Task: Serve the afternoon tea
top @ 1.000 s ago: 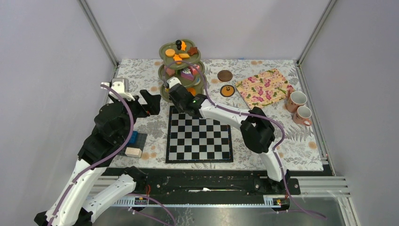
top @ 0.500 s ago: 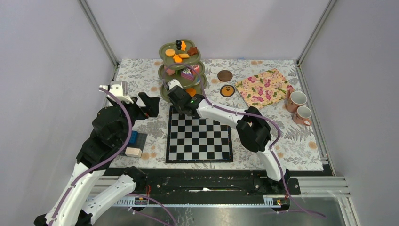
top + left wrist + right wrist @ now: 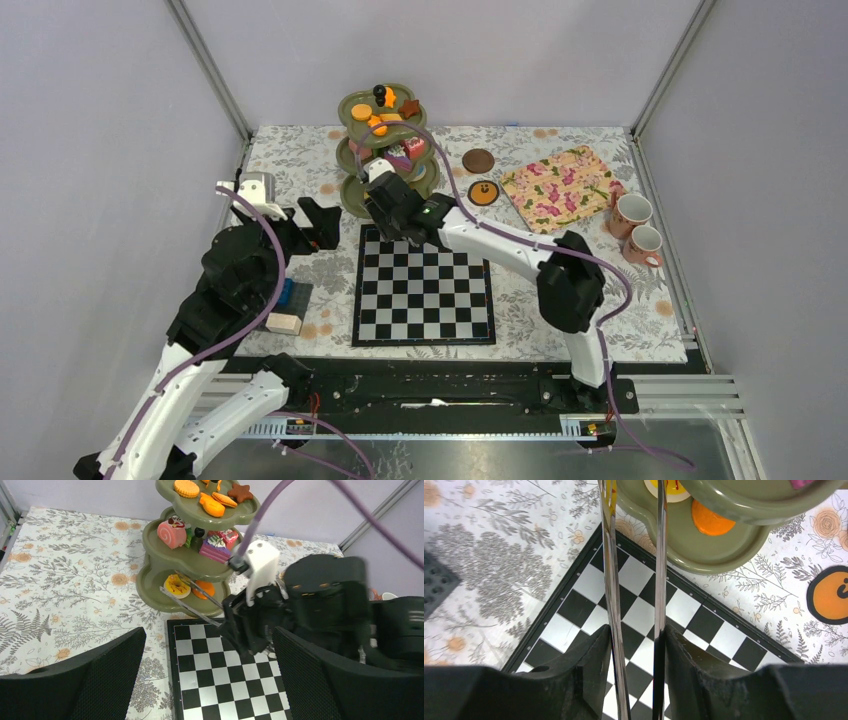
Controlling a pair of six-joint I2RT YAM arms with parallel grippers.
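Observation:
The olive-green three-tier stand [image 3: 352,155] stands at the back of the table and carries toy pastries on every tier. My right gripper [image 3: 386,203] is part open, with metal tongs [image 3: 610,555] between its fingers. The tong blades reach over the lowest tier [image 3: 684,545] and lie on either side of a yellow tart [image 3: 176,585]. I cannot tell whether they pinch it. An orange pastry [image 3: 711,520] lies beside it. My left gripper [image 3: 325,222] is open and empty, hovering left of the stand. Two pink-patterned cups [image 3: 633,211] sit at the far right.
A chessboard [image 3: 422,285] lies in the middle, under my right wrist. A floral napkin [image 3: 562,185], a brown coaster [image 3: 478,160] and an orange coaster [image 3: 484,193] lie right of the stand. Blue and beige blocks [image 3: 284,310] sit under my left arm.
My right arm's elbow has swung right and its gripper with the tongs has shifted slightly right along the stand's base. My left arm has barely moved.

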